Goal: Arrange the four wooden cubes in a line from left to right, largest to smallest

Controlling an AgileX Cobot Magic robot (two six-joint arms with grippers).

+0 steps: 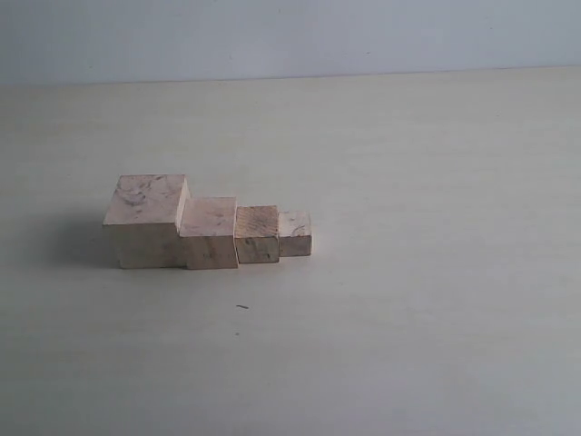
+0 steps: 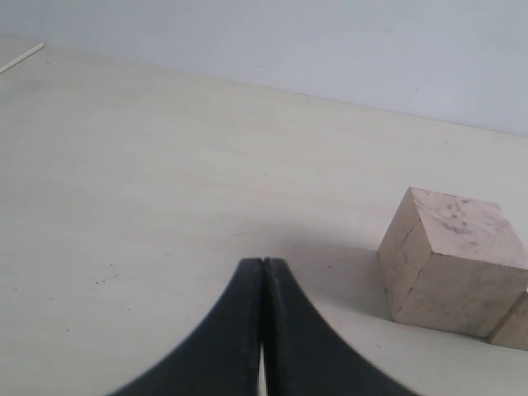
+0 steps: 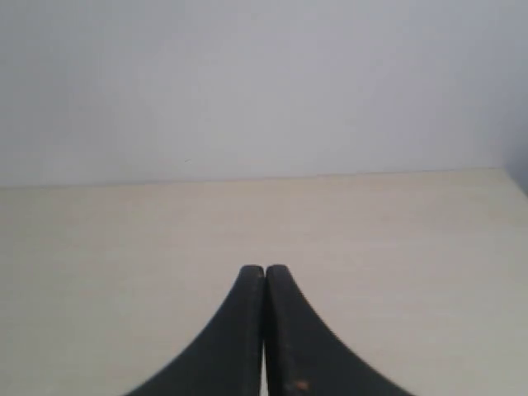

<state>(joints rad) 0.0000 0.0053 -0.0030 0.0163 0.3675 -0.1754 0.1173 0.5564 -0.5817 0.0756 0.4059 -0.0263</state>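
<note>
Four wooden cubes stand touching in a row on the pale table in the exterior view. From left to right they are the largest cube (image 1: pixel 145 222), the second-largest (image 1: pixel 210 233), the darker tan cube (image 1: pixel 257 233) and the smallest (image 1: pixel 295 232). No arm shows in that view. My left gripper (image 2: pixel 263 262) is shut with nothing in it, and the largest cube (image 2: pixel 452 260) stands apart from it, with a corner of the second-largest cube (image 2: pixel 515 326) beside that. My right gripper (image 3: pixel 264 269) is shut on nothing over bare table, with no cube in its view.
A small dark speck (image 1: pixel 242 307) lies on the table in front of the row. A thin pale stick (image 2: pixel 22 58) lies far off in the left wrist view. A plain wall (image 1: pixel 290 36) rises behind the table's far edge.
</note>
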